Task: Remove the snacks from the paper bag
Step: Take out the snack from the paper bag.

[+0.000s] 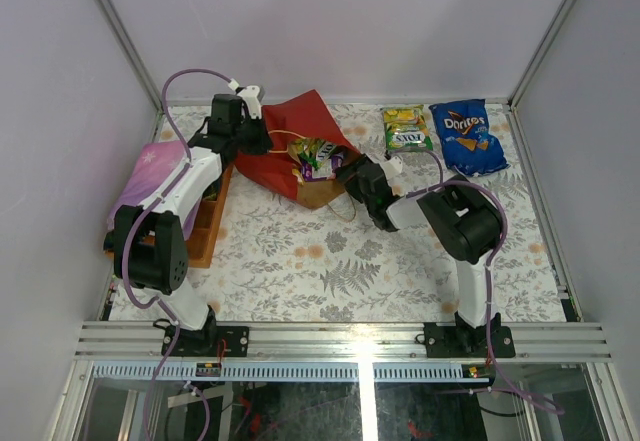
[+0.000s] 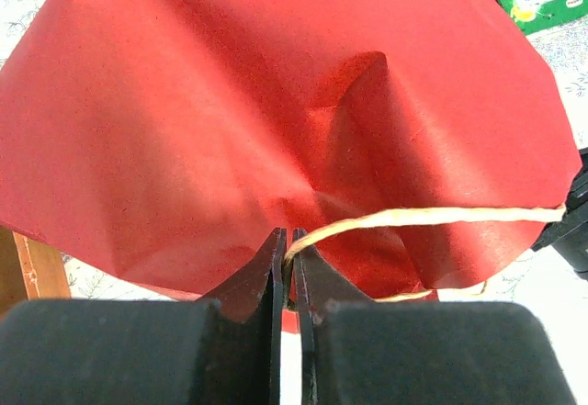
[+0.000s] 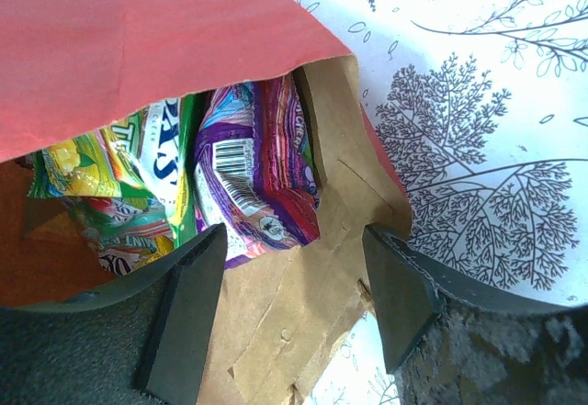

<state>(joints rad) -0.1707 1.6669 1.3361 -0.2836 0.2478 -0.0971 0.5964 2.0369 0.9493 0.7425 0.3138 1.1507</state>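
While the paper bag point(image 1: 290, 146) lies on its side at the far middle of the table point(image 1: 330, 261), its mouth turned right and towards the near edge, most of the snacks are inside it. The right wrist view looks straight into the mouth: a purple packet point(image 3: 253, 166) sits nearest the brown lip, with a green-yellow packet point(image 3: 110, 162) and other bright wrappers crowded to its left, partly under the red upper wall.

The right gripper point(image 3: 294, 235) hovers at the mouth with its jaws apart and nothing held; the brown lip lies between and below them. The left gripper point(image 2: 285, 244) is closed on the thin cord handle point(image 2: 432, 214) at the bag's left side, which seems to steady the bag.

The likely slip is that the right jaws close on the kraft lip with, or instead of, the purple packet, since paper and packet overlap there; pulling would then drag or tear the bag. The glossy wrapper may also slide out of a shallow pinch, and neighbouring packets could spill with it.

Two snacks already lie out at the far right: a green-yellow Fox's packet point(image 1: 406, 128) and, just right of it, the blue Doritos bag point(image 1: 470, 136). At the left edge a wooden tray point(image 1: 205, 231) holds a pink-purple cloth point(image 1: 150, 181).
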